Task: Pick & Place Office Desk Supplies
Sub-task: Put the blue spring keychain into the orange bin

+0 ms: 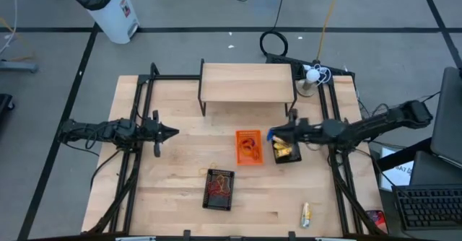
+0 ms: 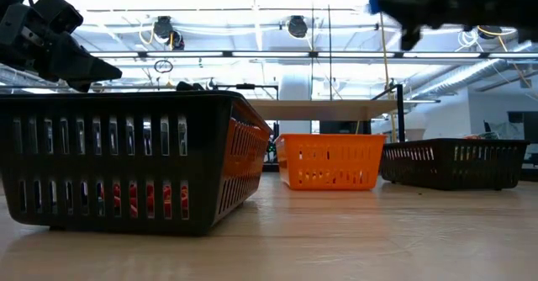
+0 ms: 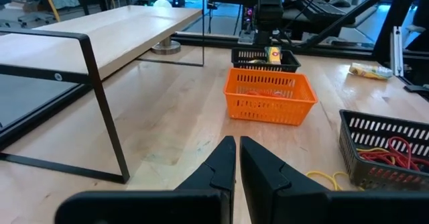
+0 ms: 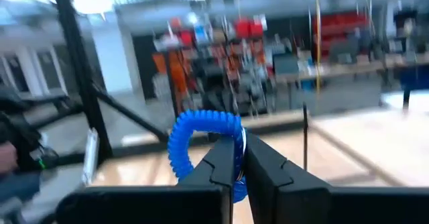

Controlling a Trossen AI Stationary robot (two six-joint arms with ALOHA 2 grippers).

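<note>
A blue coiled ring (image 4: pixel 201 140), ribbed like a spring, is pinched between the closed fingers of the right gripper (image 1: pixel 275 134) and stands on edge, its loop rising above the fingertips, held in the air above the small black basket (image 1: pixel 286 152) of yellow packets (image 1: pixel 284 151); which way its axis runs across the table cannot be told. Just beside that basket sits the orange basket (image 1: pixel 249 148) holding thin loops, and nearer the front edge a larger black basket (image 1: pixel 220 189) holds red rubber bands (image 3: pixel 392 150), with a yellow band (image 3: pixel 328 179) lying loose on the wood beside it. The left gripper (image 1: pixel 173 133) hangs over the left side of the table (image 1: pixel 180 161) with its fingers shut on nothing, pointing toward the baskets.
</note>
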